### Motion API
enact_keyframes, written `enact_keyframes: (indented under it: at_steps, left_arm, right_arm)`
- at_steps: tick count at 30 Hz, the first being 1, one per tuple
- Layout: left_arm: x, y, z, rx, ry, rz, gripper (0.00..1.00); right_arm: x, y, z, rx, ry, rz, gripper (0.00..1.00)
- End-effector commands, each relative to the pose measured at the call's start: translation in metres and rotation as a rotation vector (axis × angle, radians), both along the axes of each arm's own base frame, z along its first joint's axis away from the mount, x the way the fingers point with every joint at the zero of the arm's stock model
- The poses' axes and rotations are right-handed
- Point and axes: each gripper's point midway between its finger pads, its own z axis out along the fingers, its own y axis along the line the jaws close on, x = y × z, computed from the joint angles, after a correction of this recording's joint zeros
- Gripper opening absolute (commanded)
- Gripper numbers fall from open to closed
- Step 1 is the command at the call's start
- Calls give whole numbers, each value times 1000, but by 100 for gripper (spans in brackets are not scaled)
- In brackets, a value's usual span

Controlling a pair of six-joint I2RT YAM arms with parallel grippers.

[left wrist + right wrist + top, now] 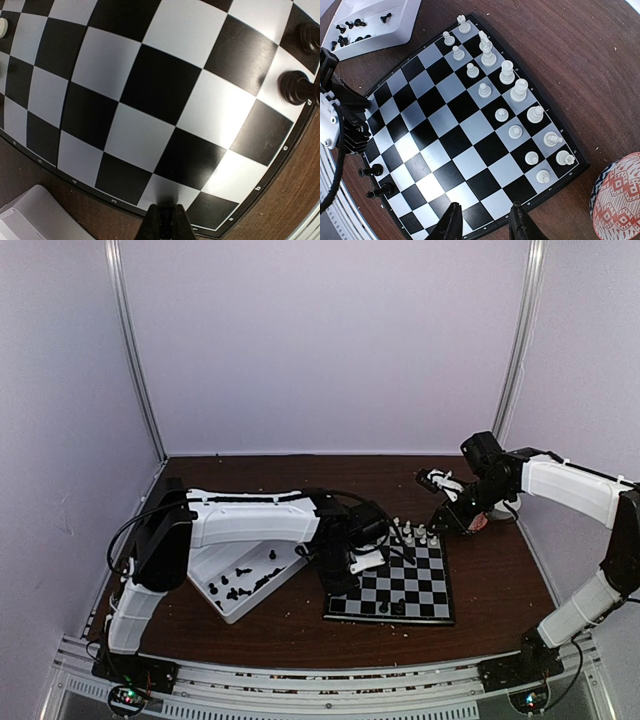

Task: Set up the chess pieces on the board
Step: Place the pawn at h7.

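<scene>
Left end effector (165, 210): closed on a black chess piece, its round end visible between the fingers, poised low over the board (150, 100) at the edge nearest the tray (402, 22).
Right end effector (485, 225): parted partway, gripping nothing, hovering above the opposite edge.
Chess pieces (371, 171): two black ones upright on the board's edge row; one held, the rest loose in the tray, just off the board's corner.
Step in hand, as judged: placing another black piece on the board.
Doing it well: descend straight, set it upright mid-square, open only enough to release it.
Around: white pieces (507, 72) in two rows on the far side; red-and-white patterned object (620, 195) on the tabletop (580, 45).
In the way: standing black pair, easily toppled by a low sweep; tray pieces bunched, hard to single out.
</scene>
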Motion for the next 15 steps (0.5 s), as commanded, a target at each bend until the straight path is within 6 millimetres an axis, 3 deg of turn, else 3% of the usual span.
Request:
enact_keyframes:
  at_steps: [1, 15]
  left_arm:
    - [3, 0, -6, 21, -18, 11, 2]
    - [4, -6, -4, -11, -15, 13, 3]
  right_arm:
    - [-1, 1, -1, 11, 12, 9, 34]
    - [-3, 2, -4, 12, 25, 17, 34]
